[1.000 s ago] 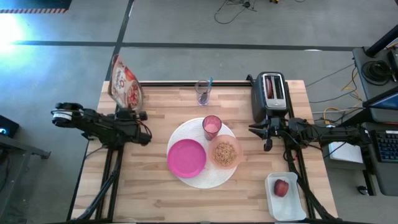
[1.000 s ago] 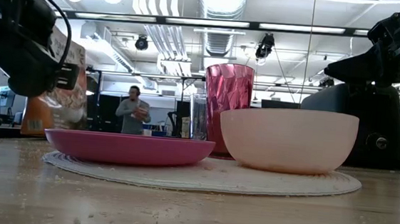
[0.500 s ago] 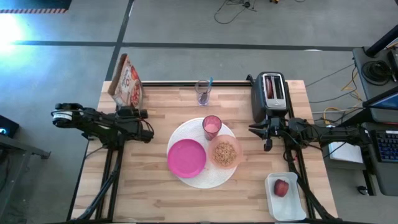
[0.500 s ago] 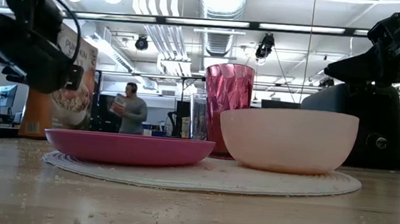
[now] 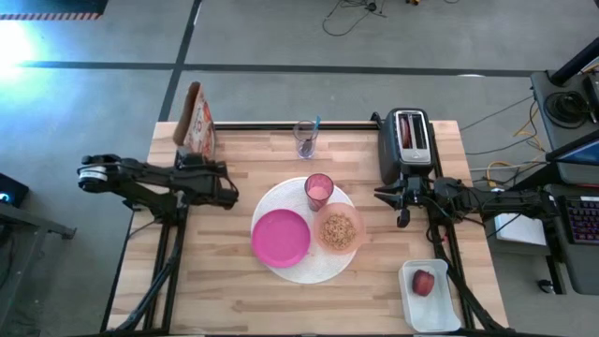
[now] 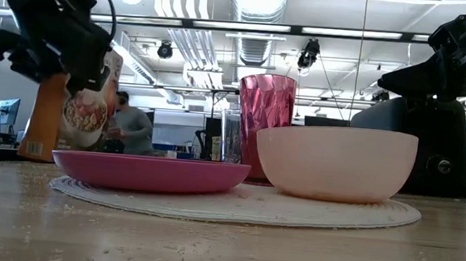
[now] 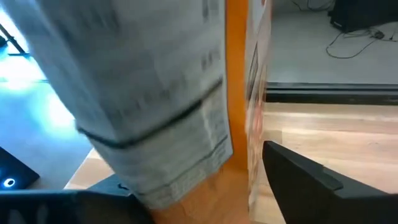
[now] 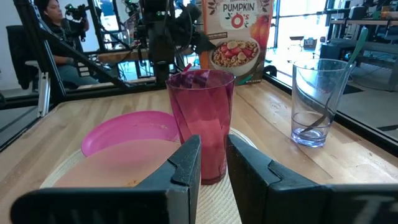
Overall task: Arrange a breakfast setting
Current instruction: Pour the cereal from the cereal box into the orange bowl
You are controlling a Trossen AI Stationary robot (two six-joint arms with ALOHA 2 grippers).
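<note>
My left gripper (image 5: pixel 200 161) is opening around an orange cereal box (image 5: pixel 196 117) standing at the table's far left. The white placemat (image 5: pixel 301 267) at the table's middle carries the magenta plate (image 5: pixel 280 236), the peach bowl (image 5: pixel 339 230) of brown cereal and the pink tumbler (image 5: pixel 318 190). The teal-handled spoon (image 5: pixel 316 123) stands in a clear glass (image 5: pixel 306 139) at the far edge. A red fruit (image 5: pixel 424 283) lies in a white tray. No bagel shows. My right gripper (image 5: pixel 401 211) is slightly open and empty, right of the bowl. My left gripper straddles the cereal box across its thickness, one finger (image 7: pixel 298 177) beside the printed front and the other on the grey back, with the orange narrow side (image 7: pixel 239 165) between them. The fingers come level from the table's left side. The box stands about upright.
A black toaster (image 5: pixel 409 140) stands at the far right, just beyond my right arm. The white tray (image 5: pixel 429 298) sits at the near right corner. A black rail (image 5: pixel 281 124) runs along the far edge. A person (image 6: pixel 129 126) is in the room behind.
My left gripper has moved a little toward the table's right edge and turned, bringing the cereal box from tipped over toward the left to about upright. The person in the room behind has walked on. My right arm has kept still.
</note>
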